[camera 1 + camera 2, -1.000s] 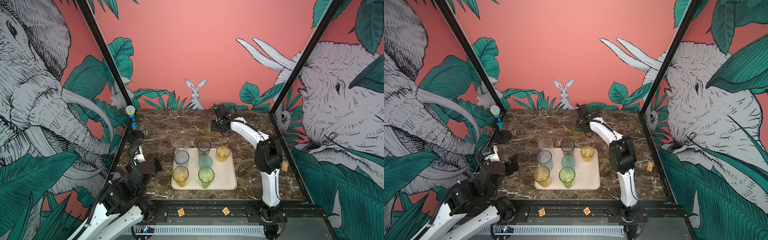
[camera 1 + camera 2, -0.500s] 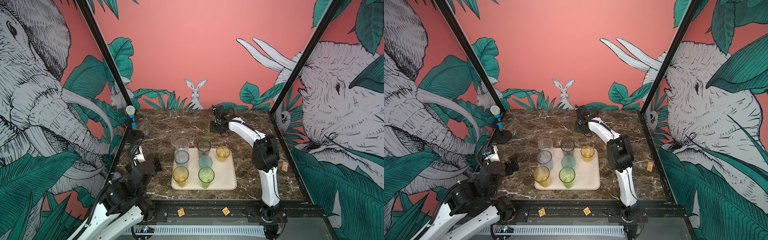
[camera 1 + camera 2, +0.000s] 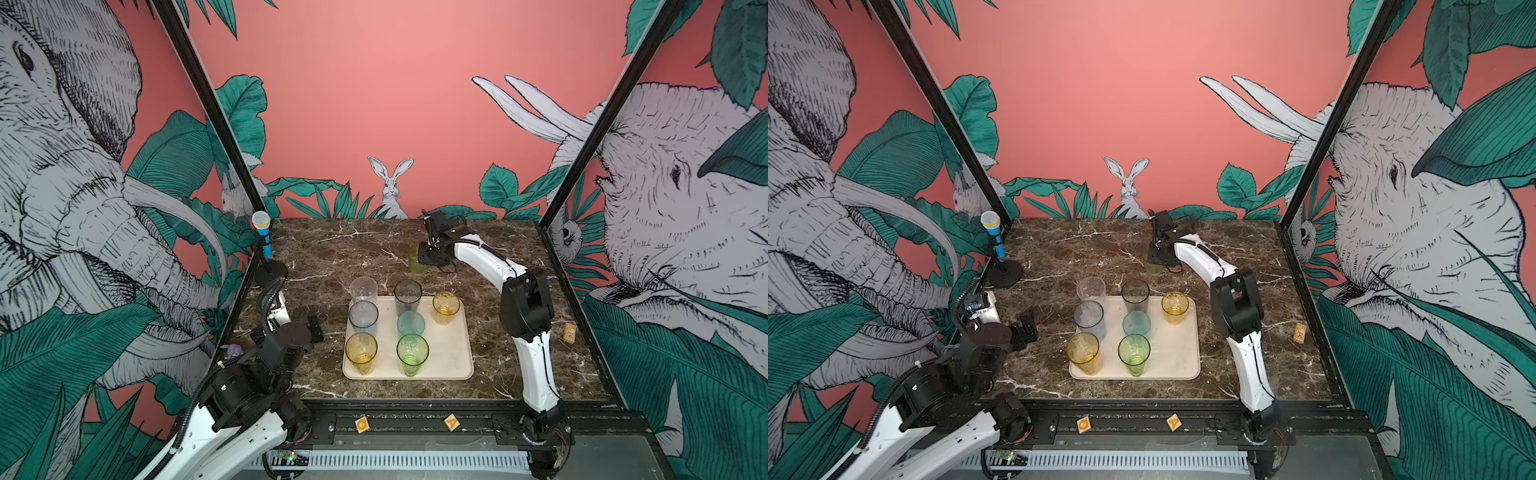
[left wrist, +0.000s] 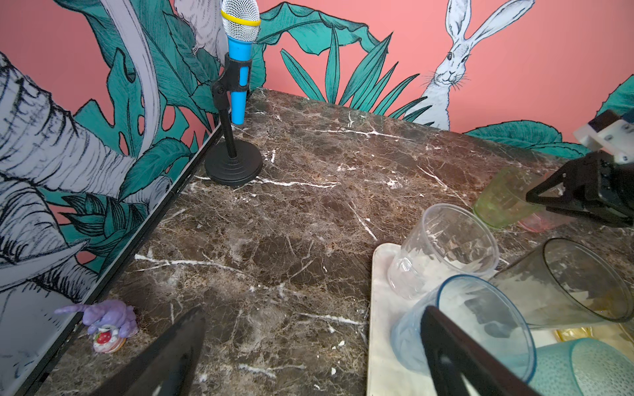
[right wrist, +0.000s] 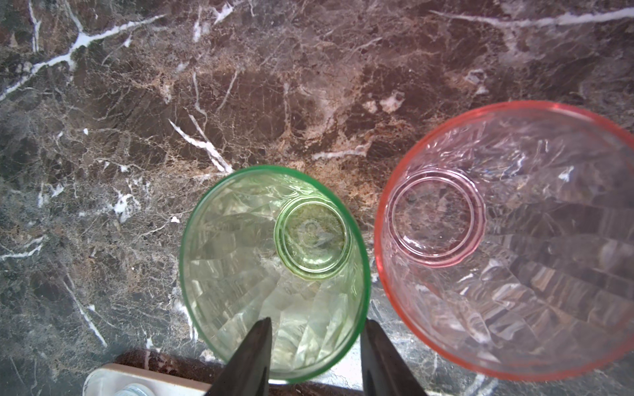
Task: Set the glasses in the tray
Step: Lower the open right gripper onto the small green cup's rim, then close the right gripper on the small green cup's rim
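The cream tray point(image 3: 449, 353) holds several glasses: clear point(image 3: 363, 289), smoky grey point(image 3: 408, 293), amber point(image 3: 446, 306), blue-grey point(image 3: 363, 316), teal point(image 3: 410, 324), yellow point(image 3: 360, 351) and tall green point(image 3: 412, 353). Behind the tray, on the marble, stand a short green glass point(image 5: 274, 274) and a pink glass point(image 5: 514, 240), side by side. My right gripper point(image 5: 316, 321) hangs over the short green glass, open. One finger is inside its rim and the other just outside its wall, on the pink glass's side. My left gripper point(image 4: 312, 310) is wide open and empty, high over the table left of the tray.
A blue-and-yellow toy microphone point(image 3: 262, 232) on a black stand sits at the back left corner. A small purple figure point(image 4: 106, 319) lies by the left wall. A wooden block point(image 3: 569, 332) lies on the table to the right. Printed walls enclose three sides.
The right gripper has shifted slightly left and lower over the short green glass, with its jaws a little narrower. The left arm and the glasses in the tray have not moved.
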You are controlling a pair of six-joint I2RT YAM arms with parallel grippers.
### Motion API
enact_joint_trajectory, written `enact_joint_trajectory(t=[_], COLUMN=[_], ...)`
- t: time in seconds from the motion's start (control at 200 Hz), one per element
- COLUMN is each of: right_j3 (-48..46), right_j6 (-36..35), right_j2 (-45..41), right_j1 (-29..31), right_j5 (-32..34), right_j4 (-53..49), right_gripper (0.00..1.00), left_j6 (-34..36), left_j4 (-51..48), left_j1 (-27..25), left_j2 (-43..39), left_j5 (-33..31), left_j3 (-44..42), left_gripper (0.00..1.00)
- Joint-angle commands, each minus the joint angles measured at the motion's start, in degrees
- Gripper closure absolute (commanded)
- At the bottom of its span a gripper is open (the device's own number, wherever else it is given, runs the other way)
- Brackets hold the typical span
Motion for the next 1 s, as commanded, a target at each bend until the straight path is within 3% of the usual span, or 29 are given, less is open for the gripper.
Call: enact_joint_trajectory(t=[0.0,0.445,0.995], right_j3=[2.0,4.2,5.1], right_j6=[0.5,0.3,-0.3], right_j2=[1.6,4.0,4.5], right_j1=[-0.2,-0.3,-0.2], right_j5=[0.8,-0.2,-0.9], right_j4=[-1.0,-1.7,-2.3], right_gripper=[0.56,0.64,0.85], left_j6=[0.1,-0.6,-1.3], left_j4=[-0.9,-0.8,-0.8], left_j1=[-0.2,-0.1,-0.1], left_j2=[0.4,0.6,0.8], left_j5=[-1.0,-0.4,0.2], left_j3=[0.3,0.2,0.0], left_gripper=[0.02,0.02,0.02])
